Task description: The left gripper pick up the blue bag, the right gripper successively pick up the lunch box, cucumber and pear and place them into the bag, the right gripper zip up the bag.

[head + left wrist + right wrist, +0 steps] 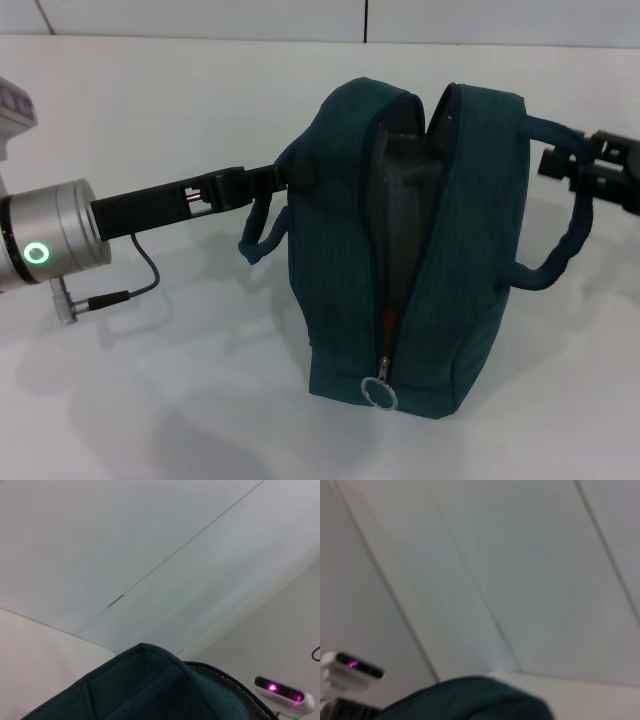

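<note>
we are reaching in from the left edge of the head view with the left gripper (pixel 285 178), its black fingers clenched on the near loop handle at the bag's upper left side, just above the frame's middle. behind it our silver wrist with the green ring light (pixel 37 253) is sitting at the far left, a thin cable (pixel 140 270) drooping below.

the right gripper (pixel 565 165) is coming in at the upper right edge, touching the other handle where it arches off the bag; we cannot tell whether its fingers are closed on that handle.

the blue bag (pixel 340 260) is standing upright on the white table (pixel 150 400) in the centre of the frame, its zipper open from the top almost down to the metal ring pull (pixel 379 392) at the lower centre. through the gap a clear container shape and a thin orange sliver are showing, too hidden to name surely.

both wrist views are showing teal fabric low in the frame.
</note>
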`<control>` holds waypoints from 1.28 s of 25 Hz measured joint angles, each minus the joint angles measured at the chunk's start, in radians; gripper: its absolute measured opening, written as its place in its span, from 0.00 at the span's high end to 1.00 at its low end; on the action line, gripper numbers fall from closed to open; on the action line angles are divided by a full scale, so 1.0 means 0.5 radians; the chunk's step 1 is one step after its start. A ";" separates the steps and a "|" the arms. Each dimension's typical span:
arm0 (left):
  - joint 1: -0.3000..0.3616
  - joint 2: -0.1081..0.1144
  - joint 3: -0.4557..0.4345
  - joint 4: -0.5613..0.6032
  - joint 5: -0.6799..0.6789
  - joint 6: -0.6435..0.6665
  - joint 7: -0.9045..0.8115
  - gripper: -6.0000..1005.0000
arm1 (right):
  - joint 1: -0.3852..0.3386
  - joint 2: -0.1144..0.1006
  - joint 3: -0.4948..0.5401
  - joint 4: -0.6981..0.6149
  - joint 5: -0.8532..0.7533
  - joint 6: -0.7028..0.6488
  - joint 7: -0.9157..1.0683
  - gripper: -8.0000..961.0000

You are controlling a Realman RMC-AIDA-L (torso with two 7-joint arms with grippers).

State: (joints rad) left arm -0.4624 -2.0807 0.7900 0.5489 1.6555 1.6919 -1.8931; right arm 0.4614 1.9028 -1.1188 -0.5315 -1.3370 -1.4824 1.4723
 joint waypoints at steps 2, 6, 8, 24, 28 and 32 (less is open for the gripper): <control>0.001 0.000 0.000 0.000 -0.001 0.000 0.003 0.93 | 0.010 0.000 -0.003 -0.004 -0.056 -0.046 0.030 0.35; 0.003 -0.001 -0.002 0.000 -0.001 0.000 0.003 0.93 | 0.000 0.014 0.025 -0.036 -0.074 -0.223 0.027 0.35; 0.004 -0.001 -0.002 0.000 -0.001 0.000 0.003 0.93 | -0.029 0.026 0.082 -0.073 -0.069 -0.328 0.007 0.35; 0.007 -0.004 -0.009 -0.041 -0.001 -0.033 0.031 0.93 | 0.029 0.213 0.113 -0.128 -0.108 -1.066 -0.292 0.35; 0.006 -0.005 -0.028 -0.046 -0.001 -0.049 0.033 0.93 | 0.122 0.217 -0.303 -0.076 -0.166 -0.922 -0.245 0.35; 0.003 -0.005 -0.032 -0.046 -0.001 -0.051 0.038 0.93 | 0.187 0.219 -0.478 0.042 -0.228 -0.806 -0.221 0.35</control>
State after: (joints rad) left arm -0.4608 -2.0831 0.7740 0.5260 1.6551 1.6666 -1.8743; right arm 0.5547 2.0126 -1.3578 -0.5104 -1.4511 -1.8855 1.3618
